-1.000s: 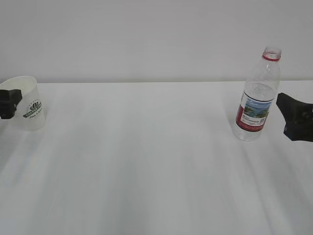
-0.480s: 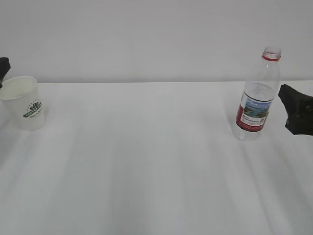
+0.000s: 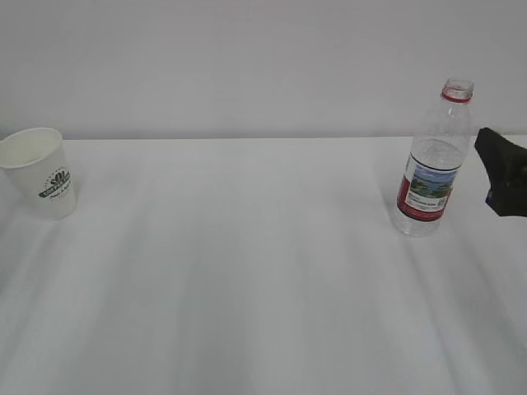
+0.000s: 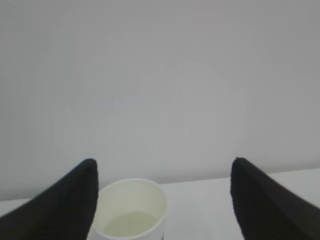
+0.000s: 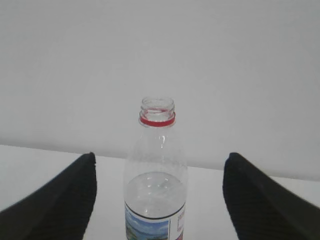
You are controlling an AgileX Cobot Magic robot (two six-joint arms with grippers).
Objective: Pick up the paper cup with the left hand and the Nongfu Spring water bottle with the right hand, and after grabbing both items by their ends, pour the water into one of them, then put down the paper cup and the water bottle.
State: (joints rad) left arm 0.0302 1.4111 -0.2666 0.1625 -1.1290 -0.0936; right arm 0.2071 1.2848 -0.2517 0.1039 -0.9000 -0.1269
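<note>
Both grippers open, both items standing free

Paper cup (image 4: 131,207) sits upright at 12 o'clock, slightly left, of the left hand (image 4: 162,200); the Nongfu Spring water bottle (image 5: 156,185) stands upright at 12 o'clock between the right hand's (image 5: 159,200) spread jaws, ungripped.

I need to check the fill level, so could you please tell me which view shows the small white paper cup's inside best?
The left wrist view: it looks down into the small white paper cup, showing pale liquid at the bottom. The exterior view shows mainly its logo side; the right wrist view misses it.
</note>
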